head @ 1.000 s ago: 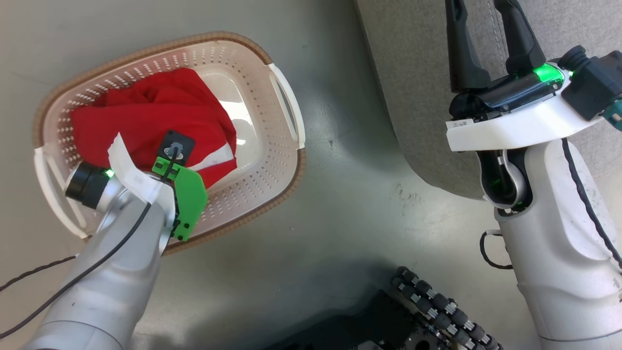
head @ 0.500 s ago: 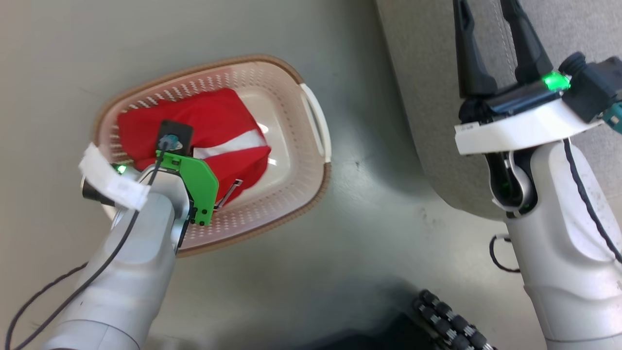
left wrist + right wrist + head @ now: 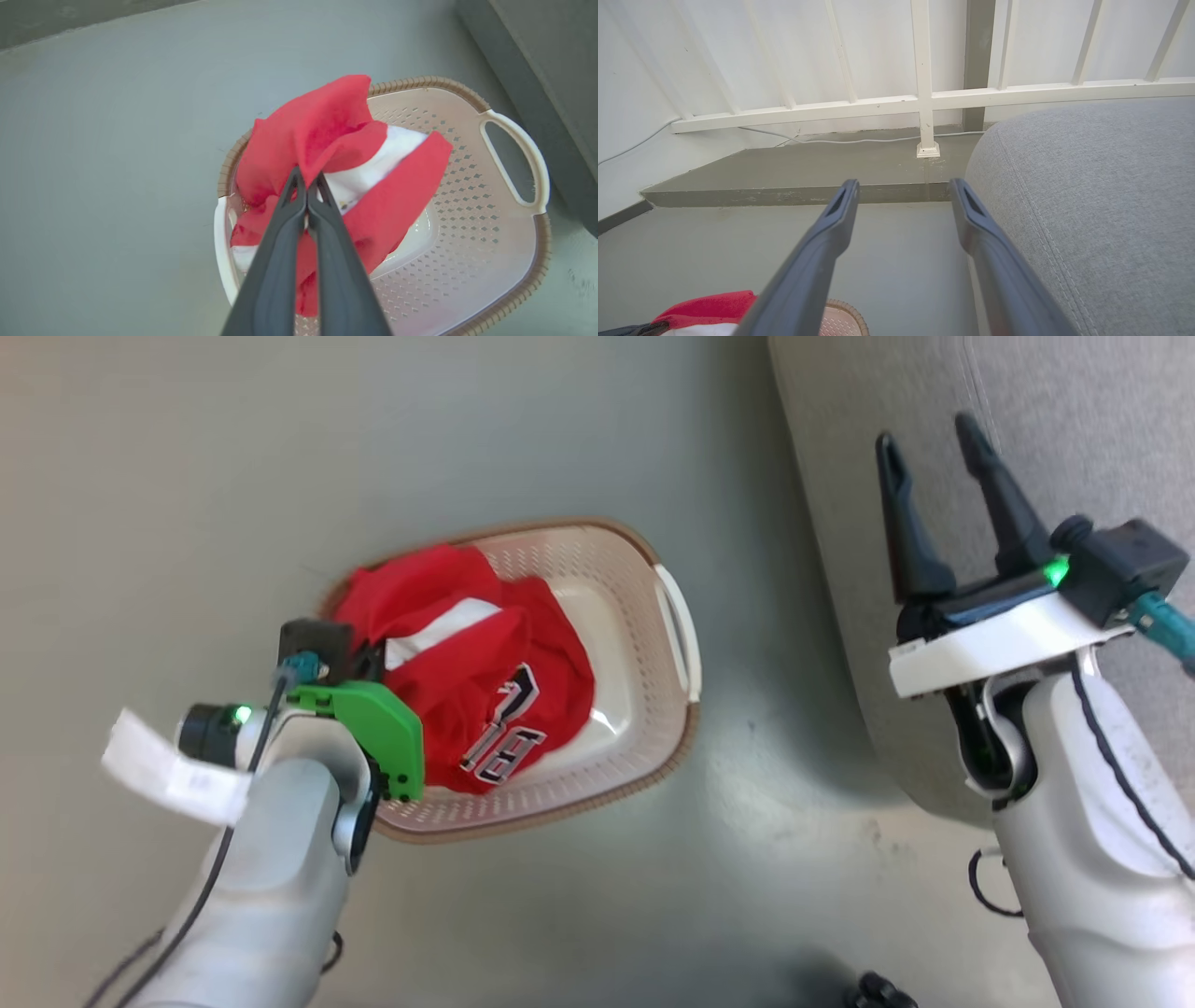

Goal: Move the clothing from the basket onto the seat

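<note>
My left gripper [image 3: 307, 183] pinches the clothing [image 3: 327, 121] over the basket [image 3: 476, 242]. My right gripper [image 3: 926, 434] gapes empty, right of the basket.

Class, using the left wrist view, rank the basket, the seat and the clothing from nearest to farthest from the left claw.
1. The clothing: pinched in the shut left claw.
2. The basket: directly under the cloth.
3. The seat: off at the upper right corner.
</note>
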Motion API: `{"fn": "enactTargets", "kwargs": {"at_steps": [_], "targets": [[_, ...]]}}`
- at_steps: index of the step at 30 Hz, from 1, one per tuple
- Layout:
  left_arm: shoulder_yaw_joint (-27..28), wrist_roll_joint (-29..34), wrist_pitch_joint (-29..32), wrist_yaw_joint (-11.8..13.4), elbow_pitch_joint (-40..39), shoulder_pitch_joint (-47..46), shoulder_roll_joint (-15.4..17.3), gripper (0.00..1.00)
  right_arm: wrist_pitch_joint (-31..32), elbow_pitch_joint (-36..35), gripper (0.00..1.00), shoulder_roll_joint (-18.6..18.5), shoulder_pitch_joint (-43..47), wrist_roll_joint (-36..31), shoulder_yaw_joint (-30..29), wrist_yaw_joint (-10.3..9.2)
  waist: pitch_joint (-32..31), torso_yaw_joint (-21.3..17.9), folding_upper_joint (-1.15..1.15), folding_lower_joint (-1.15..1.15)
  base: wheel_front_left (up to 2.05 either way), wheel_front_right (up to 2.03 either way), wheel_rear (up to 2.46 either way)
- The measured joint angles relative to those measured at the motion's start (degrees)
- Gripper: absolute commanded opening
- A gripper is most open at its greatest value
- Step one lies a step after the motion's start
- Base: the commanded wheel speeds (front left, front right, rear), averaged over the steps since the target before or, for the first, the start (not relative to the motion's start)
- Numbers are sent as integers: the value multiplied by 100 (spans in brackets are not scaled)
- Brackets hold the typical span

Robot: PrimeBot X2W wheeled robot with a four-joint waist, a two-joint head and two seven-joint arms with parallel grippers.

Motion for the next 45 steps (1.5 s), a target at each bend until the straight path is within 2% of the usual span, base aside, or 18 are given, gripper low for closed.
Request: {"fn": "enactTargets", "kwargs": {"at_steps": [6, 15, 32, 45], "targets": [[3, -506, -354, -60, -257, 336, -12, 0, 0, 178, 100, 3, 182, 0, 79, 1, -468, 241, 0, 0, 0, 0, 0], [13, -812, -553, -58, -636, 647, -19, 0, 0, 442, 100, 13, 532, 4, 146, 2, -1206, 513, 0, 0, 0, 0, 0], [220, -749, -619, -51, -2181, 864, -22, 0, 1, 834, 100, 124, 1315, 75, 219, 2, -2437, 723, 0, 0, 0, 0, 0], [158, -438, -619, -122, -3377, 1240, -19, 0, 1, 873, 100, 151, 1662, 108, 288, 0, -3045, 723, 0, 0, 0, 0, 0]]}}
